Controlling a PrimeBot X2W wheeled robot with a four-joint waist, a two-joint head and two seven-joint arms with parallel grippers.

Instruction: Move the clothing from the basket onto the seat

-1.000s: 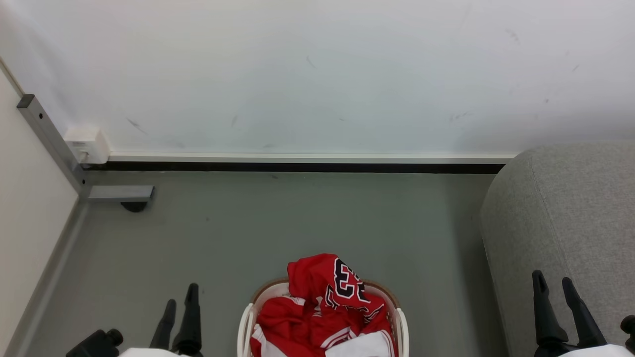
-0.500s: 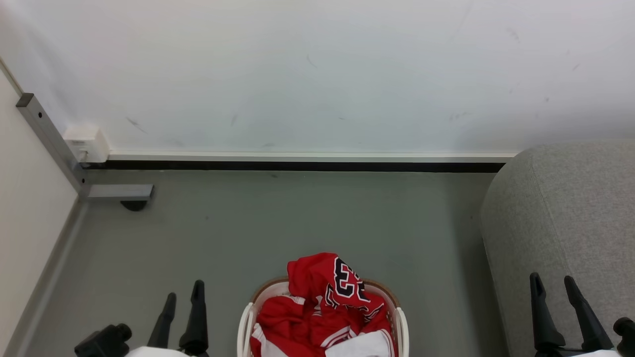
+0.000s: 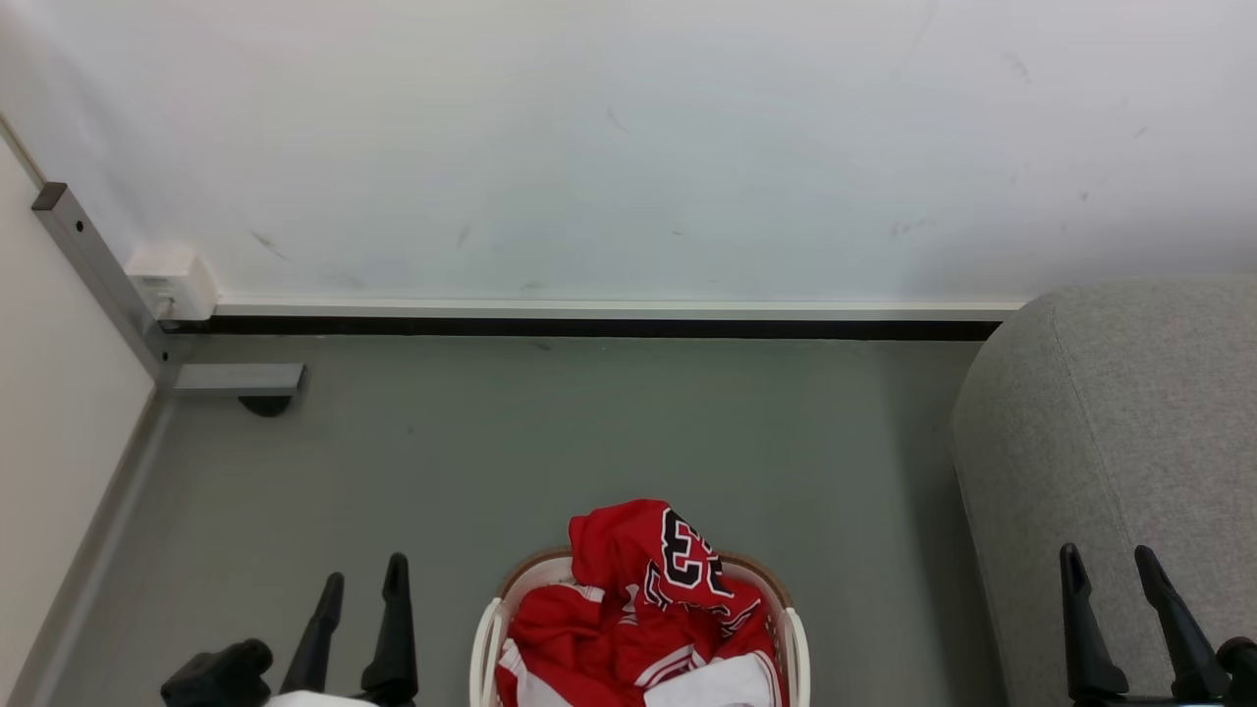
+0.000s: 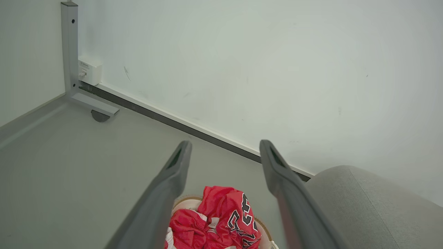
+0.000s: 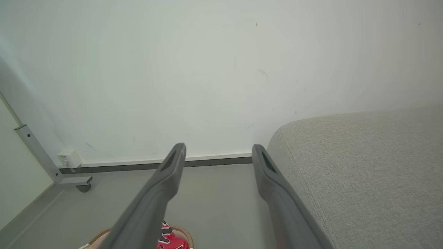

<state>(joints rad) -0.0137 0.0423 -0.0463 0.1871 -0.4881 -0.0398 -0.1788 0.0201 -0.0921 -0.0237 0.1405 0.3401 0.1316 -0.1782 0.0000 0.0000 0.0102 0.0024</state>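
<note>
Red jersey clothing with white trim and a black number is heaped in the white basket at the bottom centre of the head view. The clothing lies below and between the fingers in the left wrist view. My left gripper stands open, left of the basket and above the floor. My right gripper is open over the front of the grey seat. Both hold nothing. The seat spreads across the right of the right wrist view, and a bit of clothing peeks out at the bottom, left of centre.
A plain white cloth lies at the basket's near side. A white wall with a dark skirting strip closes the back. A grey metal post and foot and a white box stand at the left corner. Grey floor lies beyond the basket.
The left gripper has shifted slightly right, toward the basket. The right gripper has drifted a little right. The basket and clothing have not moved.
</note>
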